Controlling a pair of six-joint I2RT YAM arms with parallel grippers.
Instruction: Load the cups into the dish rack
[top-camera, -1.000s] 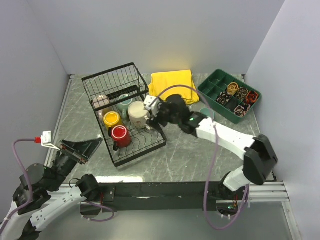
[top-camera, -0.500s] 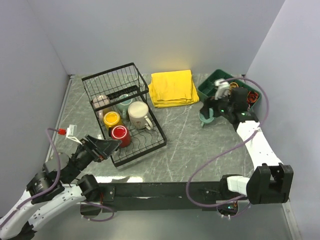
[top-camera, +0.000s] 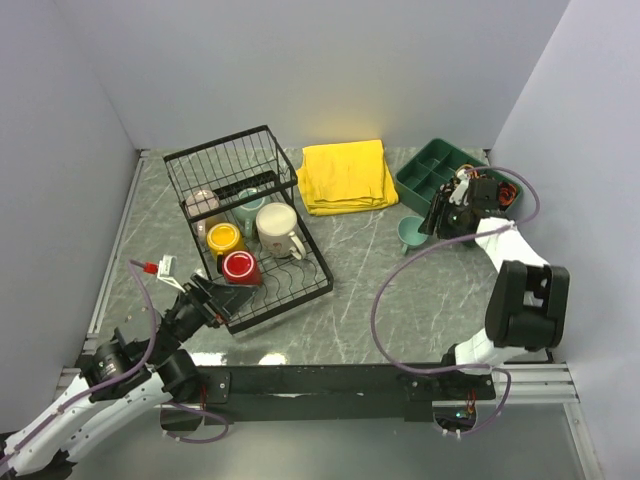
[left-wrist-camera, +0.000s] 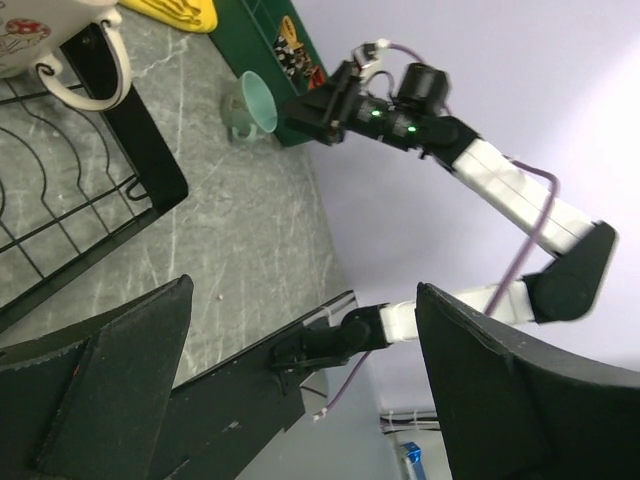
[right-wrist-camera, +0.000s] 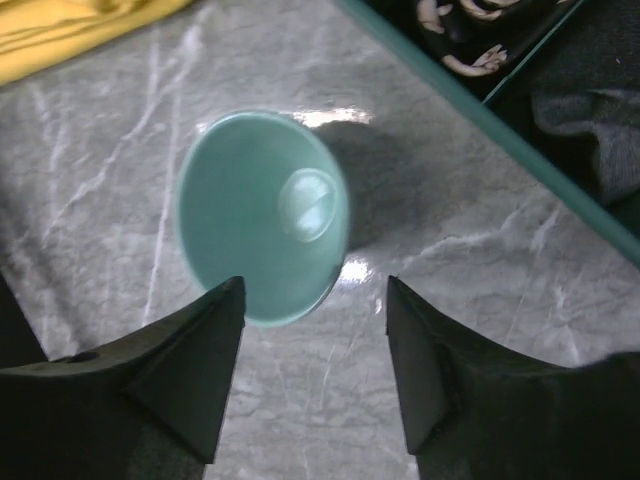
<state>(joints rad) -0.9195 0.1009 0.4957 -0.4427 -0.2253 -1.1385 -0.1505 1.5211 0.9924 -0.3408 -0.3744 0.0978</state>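
A teal cup (right-wrist-camera: 262, 215) sits on the desk (top-camera: 370, 290) beside a green tray (right-wrist-camera: 480, 105), right fingers (right-wrist-camera: 185, 380) open just above it, left fingers (left-wrist-camera: 110, 400) open and empty by the dish rack (top-camera: 225, 170) holding other cups (top-camera: 240, 265)

overhead, two wrists; teal cup (top-camera: 410, 232) throughout

White arms (top-camera: 100, 410), blk joints (top-camera: 527, 305), purple cables (top-camera: 378, 305).

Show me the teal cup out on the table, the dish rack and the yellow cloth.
teal cup (right-wrist-camera: 262, 215), right wrist view, inside of the cup
dish rack (top-camera: 228, 167), top view, tall basket's back wall
yellow cloth (top-camera: 345, 177), top view, middle of the cloth
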